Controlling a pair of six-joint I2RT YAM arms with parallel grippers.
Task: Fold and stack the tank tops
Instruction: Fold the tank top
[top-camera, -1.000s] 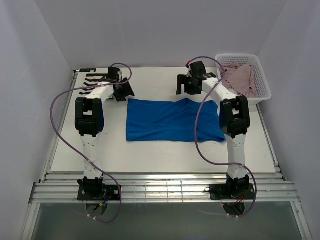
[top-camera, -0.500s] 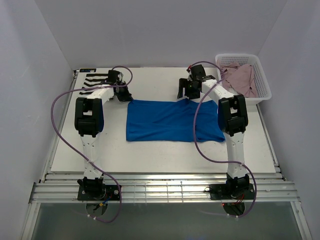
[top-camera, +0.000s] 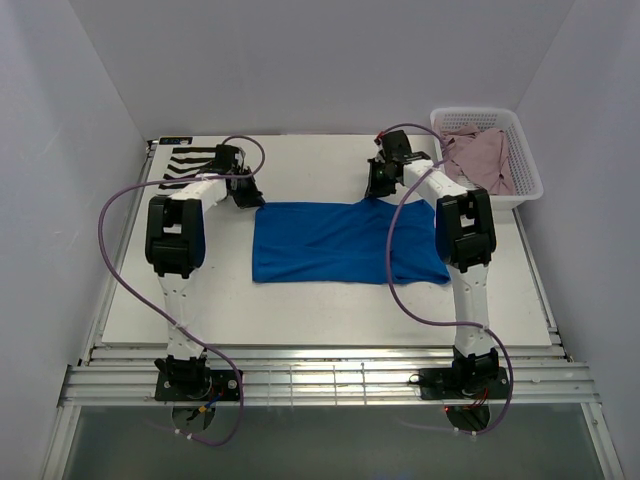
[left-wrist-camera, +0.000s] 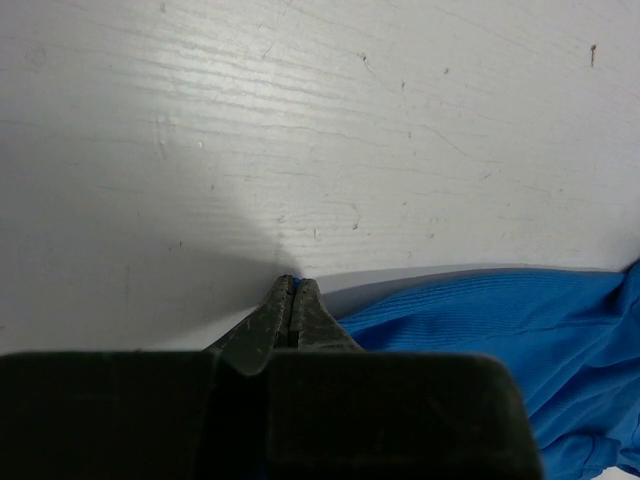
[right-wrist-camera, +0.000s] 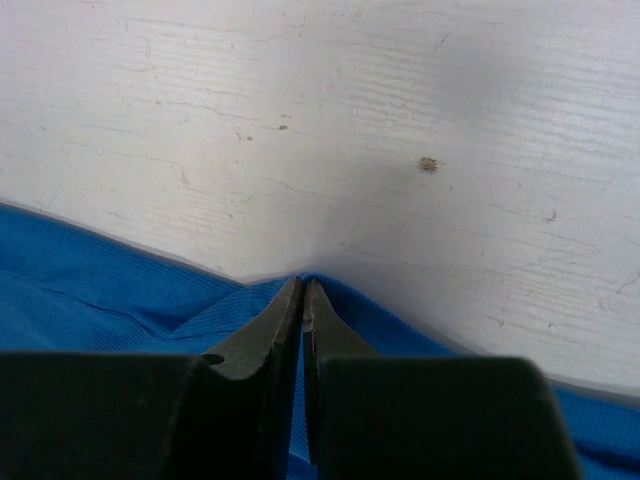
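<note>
Fingers first, working from your left: the left fingers (left-wrist-camera: 278, 322) are pressed together with no gap, down on the desk (top-camera: 300, 310) at the 10 o'clock corner of the blue tank top (top-camera: 340, 245). In the left wrist view the blue hem runs right up against them. Whether any cloth is actually caught between them, you cannot tell from here.

The blue top lies flat at the middle of the desk, its long axis running 9 to 3 o'clock. All of it lies toward 6 o'clock from both pairs of fingers. That is the relation your next move likely turns on: a fold would carry the far edge back toward the arm bases.

The right fingers (right-wrist-camera: 283, 325) are closed on the same far edge, at about 1 o'clock on the top. There the cloth peaks up into them, so that pinch looks real. Each arm sits nearer its own end.

The striped tank top (top-camera: 185, 160) lies at the desk's 10 o'clock corner. The pink tank top (top-camera: 480, 155) is in the basket (top-camera: 527, 150) at 2 o'clock.
</note>
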